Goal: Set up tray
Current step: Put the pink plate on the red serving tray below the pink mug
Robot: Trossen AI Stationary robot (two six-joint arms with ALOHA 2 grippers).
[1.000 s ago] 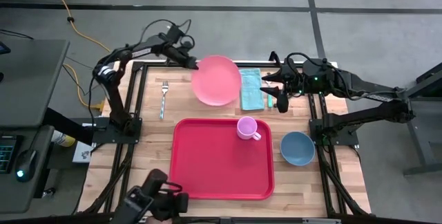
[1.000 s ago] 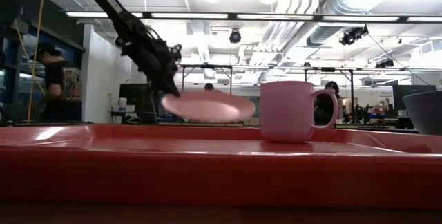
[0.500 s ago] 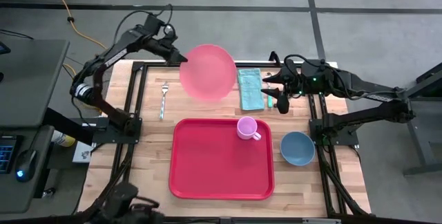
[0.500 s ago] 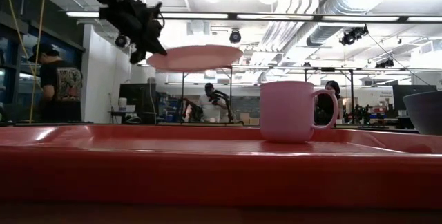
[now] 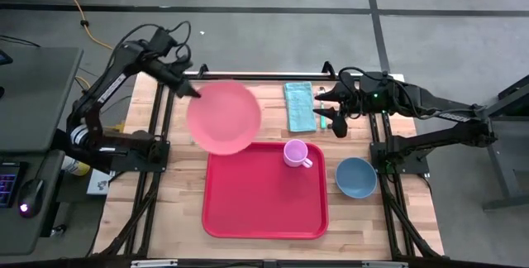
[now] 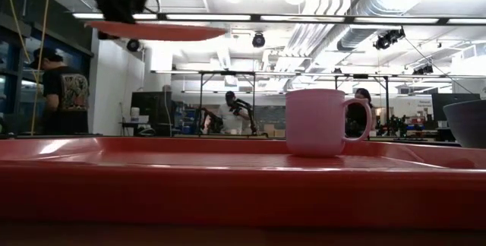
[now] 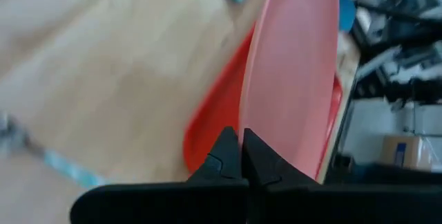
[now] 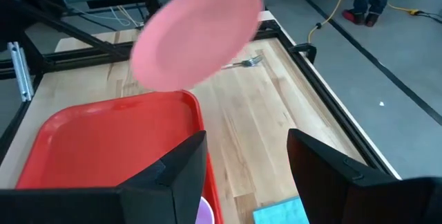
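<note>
one item, the mug (image 5: 295, 153), sits on the tray (image 5: 264, 206) mid-bench, while the left pincer (image 5: 195, 95), clenched on the plate (image 5: 223, 117), holds it high over the tray's corner; bowl (image 5: 356, 177), fork (image 8: 243, 62) and napkin (image 5: 300, 106) look still to go, right pincer (image 5: 332, 115) waiting released.

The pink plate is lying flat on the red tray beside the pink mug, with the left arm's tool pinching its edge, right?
Not quite. The pink plate is held up in the air, not lying on the red tray; the low view shows it high above the tray. The left tool does pinch its edge, and the pink mug stands on the tray.
</note>
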